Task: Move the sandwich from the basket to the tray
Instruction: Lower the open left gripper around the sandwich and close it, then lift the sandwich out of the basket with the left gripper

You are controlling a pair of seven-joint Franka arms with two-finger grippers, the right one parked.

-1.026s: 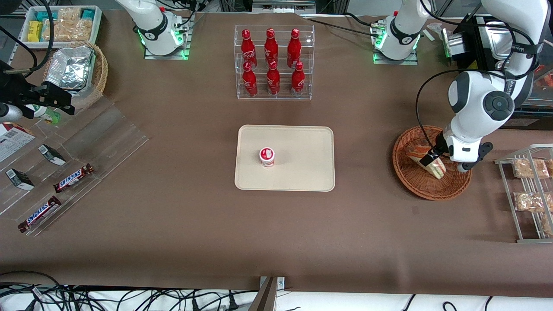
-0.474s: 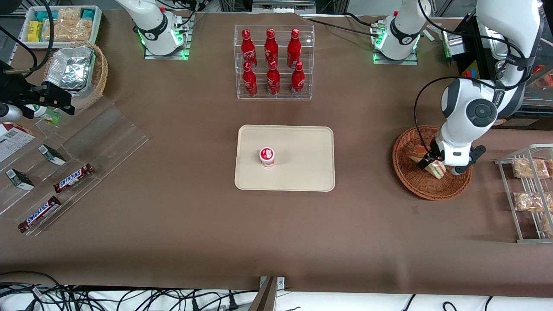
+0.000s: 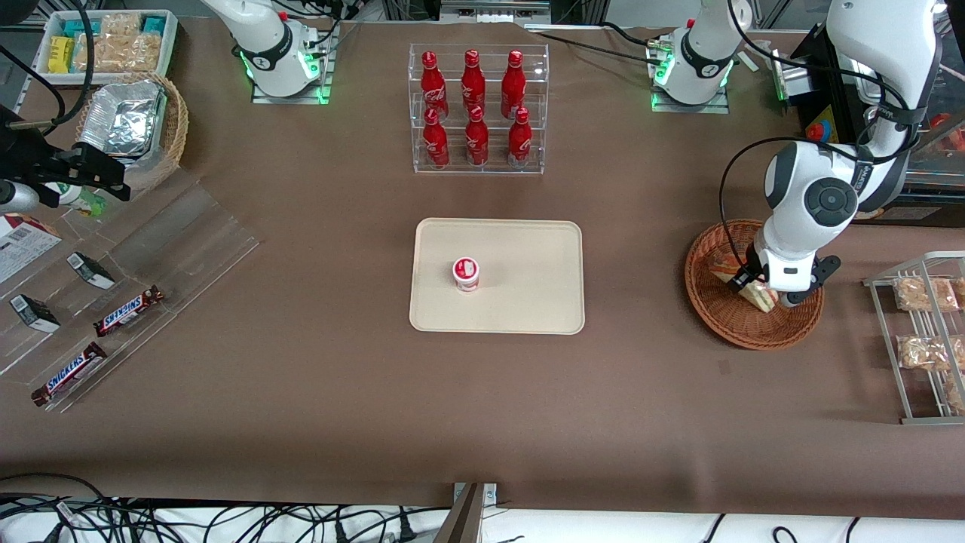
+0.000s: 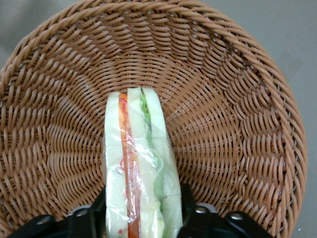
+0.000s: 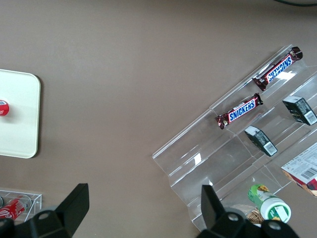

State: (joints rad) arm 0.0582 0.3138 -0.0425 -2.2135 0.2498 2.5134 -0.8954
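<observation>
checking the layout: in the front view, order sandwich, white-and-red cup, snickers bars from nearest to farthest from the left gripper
The gripper is down in the basket.
1. Sandwich, between its fingers.
2. Cup, on the tray mid-table.
3. Snickers bars, at the parked arm's end.

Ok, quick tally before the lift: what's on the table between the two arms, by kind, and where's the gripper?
Red bottles in the clear rack: 6
Cream tray: 1
White-and-red cup on the tray: 1
Reddish-brown basket: 1
Sandwich in the basket: 1
Total: 10
The gripper is down in the basket, a finger on each side of the sandwich.
</observation>
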